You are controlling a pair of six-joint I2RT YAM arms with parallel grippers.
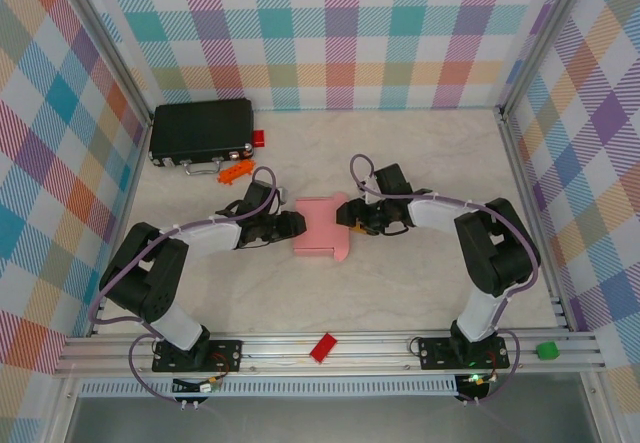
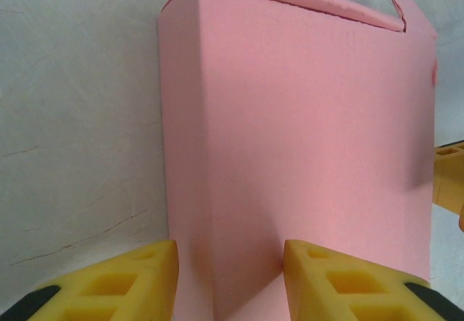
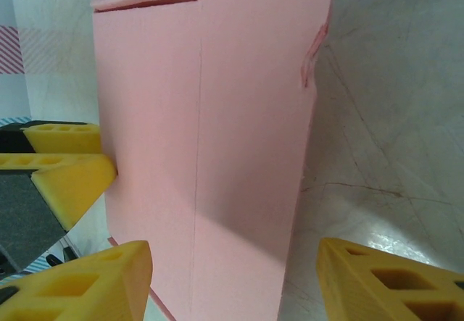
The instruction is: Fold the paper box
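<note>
- Card of pale pink: the paper box (image 1: 322, 228) lies flat in the middle of the table (image 1: 420, 293), between the two arms
- From above I see it as a flattened rectangle, with a small rounded tab at its near right corner
- The left gripper (image 1: 296, 225) is at the left edge of the paper box and touches it
- On the left wrist camera its yellow fingers (image 2: 116, 281) stand somewhat apart and pink card fills the gap; I cannot tell if they press on the card
- In that same view, the far end of the paper box has a flap that curls a little upward
- The right gripper (image 1: 352, 219) is at the right edge of the paper box
- On the right wrist camera its fingers (image 3: 395, 277) are spread wide; the card is near one finger, and bare table shows between the card and the other finger
- A black case (image 1: 200, 131) sits at the far left corner of the table, well apart from the paper box
- A small red block (image 1: 258, 138) is just beside the case, and an orange piece (image 1: 232, 173) lies in front of it
</note>
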